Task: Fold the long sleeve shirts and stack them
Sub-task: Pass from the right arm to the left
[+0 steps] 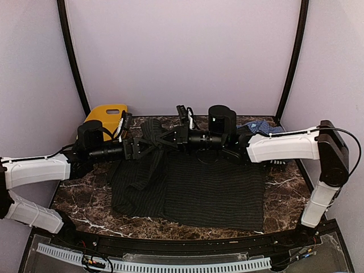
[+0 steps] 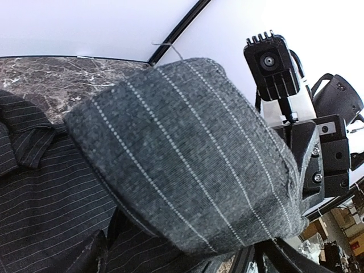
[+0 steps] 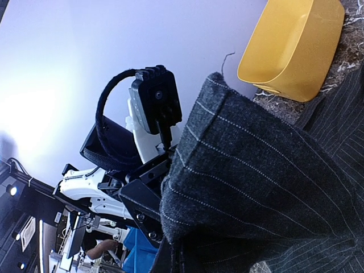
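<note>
A black pinstriped long sleeve shirt lies spread on the marble table, one sleeve folded down its left side. Its cuff is lifted above the table, and my right gripper is shut on it; cloth hides its fingertips in the right wrist view. My left gripper faces it with its jaws wide open around the cuff, not clamping it. The blue checked shirt lies bunched at the back right, behind the right arm.
A yellow plastic basket stands at the back left corner, also seen as the yellow basket in the right wrist view. Both arms reach across the table's back half and meet near its middle. Flat walls close in the back and sides.
</note>
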Controlling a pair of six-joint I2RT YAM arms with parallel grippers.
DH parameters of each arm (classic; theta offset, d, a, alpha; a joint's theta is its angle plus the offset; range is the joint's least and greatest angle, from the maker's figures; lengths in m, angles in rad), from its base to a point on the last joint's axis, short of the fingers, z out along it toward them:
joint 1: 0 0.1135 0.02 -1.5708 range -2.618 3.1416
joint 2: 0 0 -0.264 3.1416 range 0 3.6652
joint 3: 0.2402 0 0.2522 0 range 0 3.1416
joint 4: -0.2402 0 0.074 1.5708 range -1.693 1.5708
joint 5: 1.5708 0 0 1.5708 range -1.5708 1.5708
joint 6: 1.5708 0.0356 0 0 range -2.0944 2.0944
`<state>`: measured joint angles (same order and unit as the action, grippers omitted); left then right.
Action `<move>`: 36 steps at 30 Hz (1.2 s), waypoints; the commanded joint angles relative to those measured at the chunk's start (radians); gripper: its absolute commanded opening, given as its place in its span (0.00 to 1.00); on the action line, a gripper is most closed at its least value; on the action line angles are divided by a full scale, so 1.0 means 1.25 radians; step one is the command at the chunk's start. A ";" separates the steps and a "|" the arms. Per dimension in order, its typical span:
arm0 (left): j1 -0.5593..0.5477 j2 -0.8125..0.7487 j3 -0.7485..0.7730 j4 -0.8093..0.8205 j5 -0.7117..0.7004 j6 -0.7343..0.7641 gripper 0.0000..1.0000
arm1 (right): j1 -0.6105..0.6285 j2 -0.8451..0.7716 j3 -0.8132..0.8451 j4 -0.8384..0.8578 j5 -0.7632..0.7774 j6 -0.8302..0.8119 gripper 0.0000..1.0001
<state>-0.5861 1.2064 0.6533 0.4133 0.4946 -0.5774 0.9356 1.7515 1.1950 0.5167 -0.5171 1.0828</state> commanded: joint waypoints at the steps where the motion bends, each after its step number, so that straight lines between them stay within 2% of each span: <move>1: 0.004 0.015 0.023 0.135 0.075 -0.050 0.83 | -0.004 -0.005 -0.014 0.062 -0.025 0.004 0.00; 14: 0.013 0.008 0.011 0.206 0.127 -0.045 0.43 | -0.010 0.000 -0.019 0.067 -0.039 -0.005 0.00; 18: 0.016 0.006 0.010 0.206 0.136 -0.039 0.25 | -0.010 0.006 -0.021 0.068 -0.044 -0.005 0.00; 20: 0.019 0.000 0.011 0.199 0.138 -0.032 0.07 | -0.012 0.006 -0.026 0.068 -0.045 -0.007 0.00; 22: 0.023 -0.013 0.014 0.173 0.132 -0.019 0.00 | -0.016 0.004 -0.033 0.063 -0.043 -0.011 0.00; 25: 0.029 -0.041 0.032 0.087 0.091 0.024 0.00 | -0.023 -0.005 -0.039 0.031 -0.027 -0.040 0.00; 30: 0.030 -0.088 0.118 -0.172 -0.015 0.144 0.00 | -0.023 -0.002 -0.030 -0.021 -0.017 -0.086 0.02; 36: 0.031 -0.037 0.264 -0.433 -0.079 0.256 0.00 | -0.023 0.021 -0.021 -0.044 -0.036 -0.106 0.25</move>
<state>-0.5556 1.1461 0.8623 0.1150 0.4873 -0.3958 0.9131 1.7588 1.1656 0.5014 -0.5434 0.9882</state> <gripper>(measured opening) 0.010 0.186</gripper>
